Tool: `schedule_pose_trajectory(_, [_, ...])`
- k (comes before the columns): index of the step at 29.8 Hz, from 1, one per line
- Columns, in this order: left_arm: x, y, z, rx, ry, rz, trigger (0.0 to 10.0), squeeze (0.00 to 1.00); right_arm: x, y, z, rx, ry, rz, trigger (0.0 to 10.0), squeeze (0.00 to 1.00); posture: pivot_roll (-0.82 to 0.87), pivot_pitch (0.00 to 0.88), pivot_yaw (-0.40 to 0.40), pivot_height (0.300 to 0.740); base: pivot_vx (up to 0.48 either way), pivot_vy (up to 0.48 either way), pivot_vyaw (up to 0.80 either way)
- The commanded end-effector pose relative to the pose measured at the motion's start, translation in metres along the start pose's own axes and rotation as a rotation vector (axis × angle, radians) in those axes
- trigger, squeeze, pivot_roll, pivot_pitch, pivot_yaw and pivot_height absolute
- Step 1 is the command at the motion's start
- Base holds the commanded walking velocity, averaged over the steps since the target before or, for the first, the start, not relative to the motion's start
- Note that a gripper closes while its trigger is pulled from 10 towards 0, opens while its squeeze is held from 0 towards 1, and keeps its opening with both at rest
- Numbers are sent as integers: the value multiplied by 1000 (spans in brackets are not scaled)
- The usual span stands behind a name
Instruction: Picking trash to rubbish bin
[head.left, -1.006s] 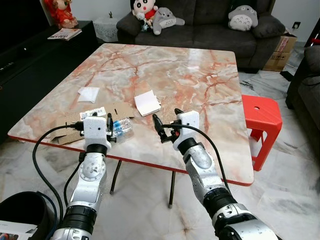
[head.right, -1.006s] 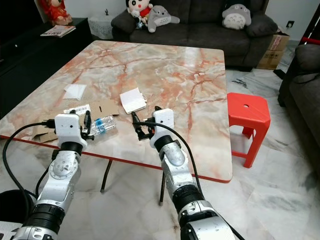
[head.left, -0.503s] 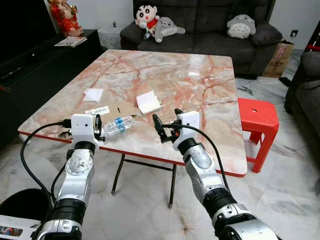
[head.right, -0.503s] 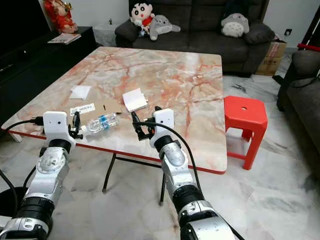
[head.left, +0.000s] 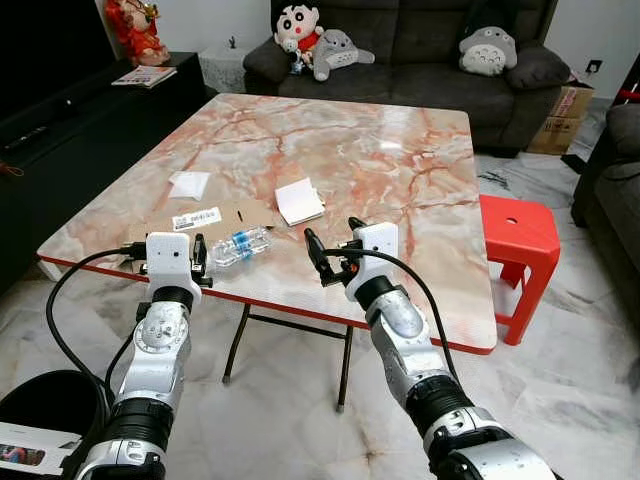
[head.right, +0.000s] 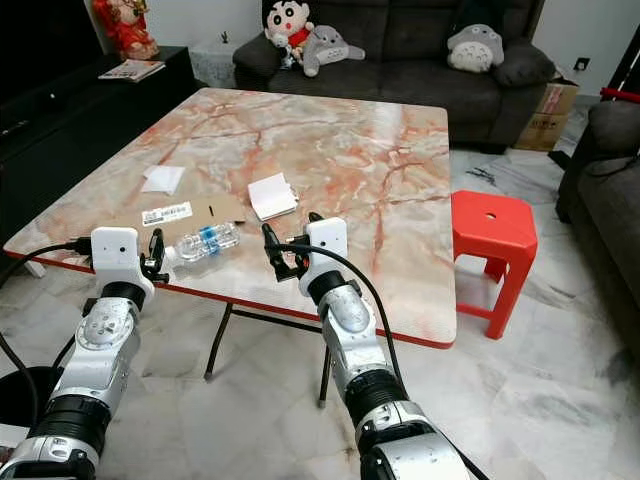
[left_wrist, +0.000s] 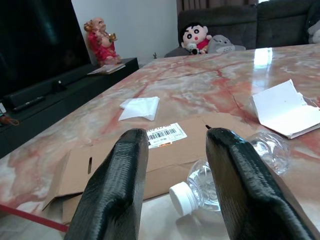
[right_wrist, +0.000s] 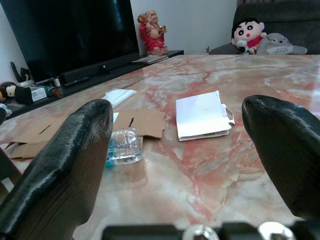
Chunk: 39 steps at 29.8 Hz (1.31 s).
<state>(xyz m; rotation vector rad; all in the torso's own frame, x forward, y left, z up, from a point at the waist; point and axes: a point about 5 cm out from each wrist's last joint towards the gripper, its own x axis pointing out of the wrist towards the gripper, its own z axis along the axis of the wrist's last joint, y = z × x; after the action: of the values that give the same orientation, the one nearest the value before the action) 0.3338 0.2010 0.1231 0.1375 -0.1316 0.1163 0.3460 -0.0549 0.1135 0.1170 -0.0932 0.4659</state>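
Note:
A clear plastic bottle (head.left: 240, 245) with a blue label lies on its side near the front edge of the marble table (head.left: 400, 160), partly on a flat piece of cardboard (head.left: 195, 222). A white folded paper (head.left: 299, 202) and a white tissue (head.left: 189, 184) lie further in. My left gripper (head.left: 200, 262) is open at the table's near edge, with the bottle's cap (left_wrist: 182, 197) just ahead between its fingers (left_wrist: 120, 190). My right gripper (head.left: 330, 245) is open and empty above the front edge, to the right of the bottle (right_wrist: 122, 145). A black rubbish bin (head.left: 45, 410) stands on the floor at my lower left.
A red plastic stool (head.left: 515, 225) stands by the table's right side. Behind the table a dark sofa (head.left: 420, 50) holds plush toys. A black TV cabinet (head.left: 60, 110) runs along the left. A cardboard box (head.left: 570, 105) sits at the far right.
The camera has drawn back, so more of the table shows. My left gripper was beside the bottle and is now just short of it. The right gripper keeps its pose.

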Motion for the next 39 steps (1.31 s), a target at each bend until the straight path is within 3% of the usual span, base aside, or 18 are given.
schedule_pose_trajectory(1, [4,0,4,-11,-12,0,10000,0,2,2,1,2,2,7,10000,0,-17,17,14,740,0,0,0])
schedule_pose_trajectory(7, [8,11,2,23,8,0,10000,0,2,3,1,3,4,12,10000,0,-15,23,10,740,0,0,0])
schedule_pose_trajectory(11, [20,22,-2,-45,85,-3,10000,0,2,2,1,1,5,12,10000,0,-18,25,9,740,0,0,0])
schedule_pose_trajectory(16, [28,26,-2,-32,133,-10,10000,0,1,1,1,0,5,9,10000,0,-21,26,6,740,0,0,0])
schedule_pose_trajectory(20, [33,26,-7,-118,193,-28,10000,0,1,0,1,-3,7,7,10000,0,-26,27,4,740,0,0,0])
schedule_pose_trajectory(24, [34,26,-8,-148,207,-34,10000,0,1,0,1,-3,7,8,10000,0,-26,27,4,740,0,0,0])
schedule_pose_trajectory(26, [31,24,-18,-303,274,-54,10000,0,1,-1,1,-6,7,8,10000,0,-28,27,0,740,0,0,0])
schedule_pose_trajectory(39, [23,27,-31,-395,319,-52,10000,0,0,-2,1,-8,8,10,10000,0,-32,25,-5,740,0,0,0])
